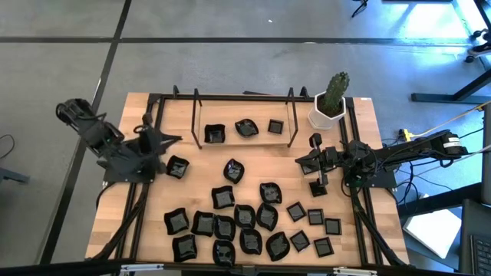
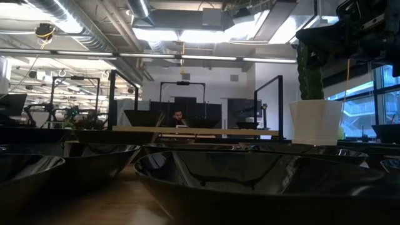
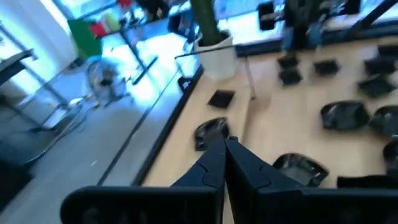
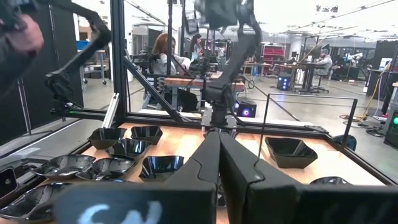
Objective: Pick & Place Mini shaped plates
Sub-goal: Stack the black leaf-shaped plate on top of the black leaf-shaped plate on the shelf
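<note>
Both grippers sitting closed and empty above a table of mini shaped plates.

High view: mini shaped plates [image 1: 244, 217] are lying scattered mid-table and toward the near edge, three inside the black frame [image 1: 242, 115]; the left gripper [image 1: 163, 141] and right gripper [image 1: 321, 184] are hanging at opposite sides. Low view: one dish is filling the foreground. Left wrist view: fingers [image 3: 239, 163] are pressing together, gripping nothing. Right wrist view: fingers [image 4: 214, 158] are likewise meeting, empty.
</note>
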You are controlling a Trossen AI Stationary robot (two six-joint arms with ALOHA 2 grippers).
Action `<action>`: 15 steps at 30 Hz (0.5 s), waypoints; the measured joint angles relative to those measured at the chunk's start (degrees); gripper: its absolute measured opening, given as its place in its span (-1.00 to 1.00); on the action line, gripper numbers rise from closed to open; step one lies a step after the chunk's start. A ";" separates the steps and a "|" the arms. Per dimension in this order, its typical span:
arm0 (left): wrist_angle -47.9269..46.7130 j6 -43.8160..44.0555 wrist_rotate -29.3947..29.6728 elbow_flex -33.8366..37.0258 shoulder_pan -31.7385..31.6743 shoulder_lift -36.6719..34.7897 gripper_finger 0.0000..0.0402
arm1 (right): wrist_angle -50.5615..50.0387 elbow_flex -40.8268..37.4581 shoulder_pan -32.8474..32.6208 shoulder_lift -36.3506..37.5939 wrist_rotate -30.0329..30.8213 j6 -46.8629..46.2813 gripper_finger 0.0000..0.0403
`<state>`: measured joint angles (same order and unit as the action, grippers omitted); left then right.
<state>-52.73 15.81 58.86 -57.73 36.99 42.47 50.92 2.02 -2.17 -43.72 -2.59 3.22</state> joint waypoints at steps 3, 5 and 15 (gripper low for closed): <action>21.65 -10.97 -2.48 14.18 -0.28 -9.34 -0.99 | 0.00 0.00 0.00 0.00 0.00 0.20 -0.95; 36.23 -19.65 -7.43 22.92 -1.15 -14.38 -0.99 | 0.00 0.00 0.00 0.00 0.01 0.20 -0.95; 63.24 -36.97 -32.62 44.69 -14.50 -26.45 -0.99 | 0.00 0.00 0.01 0.00 0.02 0.17 -0.95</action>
<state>10.51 -21.15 26.24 -13.04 22.49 16.02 50.92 2.02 -2.16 -43.72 -2.57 3.39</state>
